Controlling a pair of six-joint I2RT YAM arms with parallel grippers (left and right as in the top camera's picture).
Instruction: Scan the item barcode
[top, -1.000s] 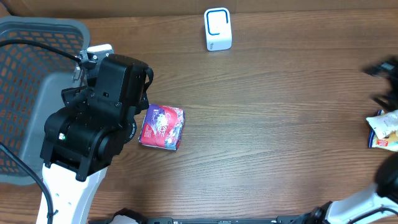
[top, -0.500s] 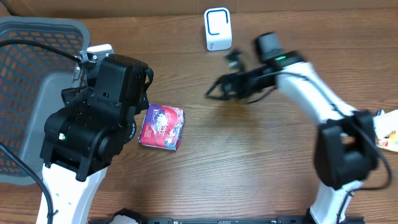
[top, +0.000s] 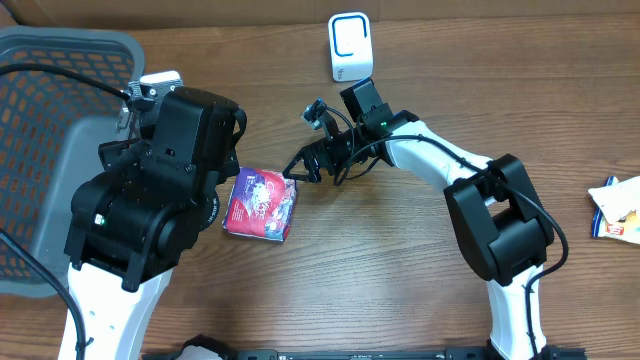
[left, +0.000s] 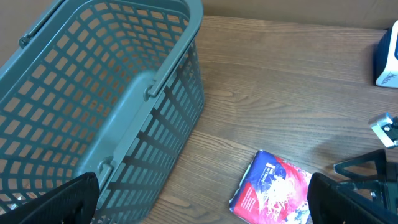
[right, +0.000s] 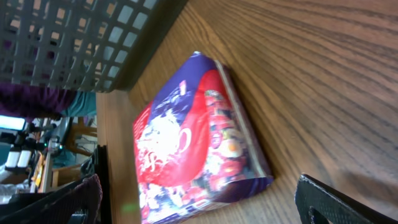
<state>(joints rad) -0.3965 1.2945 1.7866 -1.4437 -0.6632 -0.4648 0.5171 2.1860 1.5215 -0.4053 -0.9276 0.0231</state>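
Wood table (top: 450, 120), from overhead: big grey basket (top: 60, 60) at the 9 o'clock edge. My L arm (top: 150, 210) bulks beside it, L claw (left: 199, 205) spread wide w/ nothing in it, hanging over basket & packet. R arm (top: 450, 165) reaches across from 4 o'clock. R claw (top: 298, 170) is also fully spread & empty, tips just beside the packet's 1 o'clock corner; touching or not, can't tell. The red-purple packet (top: 262, 205) lies flat, left of centre. White scanner (top: 350, 47) stands at 12 o'clock. Snack wrapper (top: 618, 208) at the 3 o'clock edge.

Brown wood-grain table (top: 520, 90), evenly lit
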